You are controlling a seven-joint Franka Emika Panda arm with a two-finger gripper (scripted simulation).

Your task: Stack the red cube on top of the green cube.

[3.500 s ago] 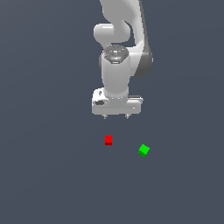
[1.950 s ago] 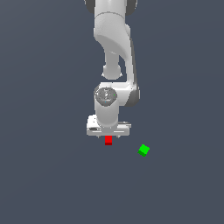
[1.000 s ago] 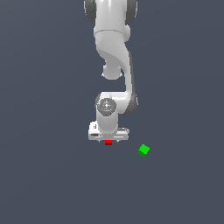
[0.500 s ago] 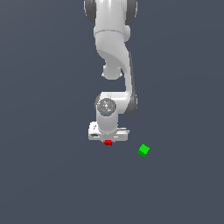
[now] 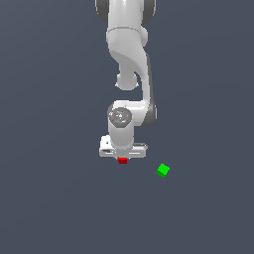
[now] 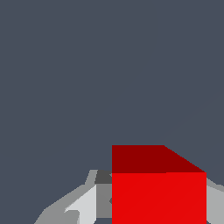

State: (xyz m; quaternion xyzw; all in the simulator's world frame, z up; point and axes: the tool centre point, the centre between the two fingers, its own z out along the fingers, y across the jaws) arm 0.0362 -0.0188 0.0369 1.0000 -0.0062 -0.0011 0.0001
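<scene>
The red cube (image 5: 122, 160) is held just off the dark grey floor, mostly covered by the gripper (image 5: 122, 158), which has come straight down over it. In the wrist view the red cube (image 6: 158, 194) fills the space between the two grey fingers (image 6: 103, 197), which sit against its sides; the gripper (image 6: 157, 210) looks shut on it. The cube has just been raised a little off the floor. The green cube (image 5: 163, 170) lies on the floor apart from it, toward the exterior view's right and a little nearer, turned at an angle. It does not show in the wrist view.
The white arm (image 5: 130, 59) stands upright behind the gripper. The floor (image 5: 59, 198) is plain dark grey, and no other objects show.
Over the earlier frames the gripper came down from above onto the red cube. In the last second it has begun to rise with the red cube. The green cube has not moved.
</scene>
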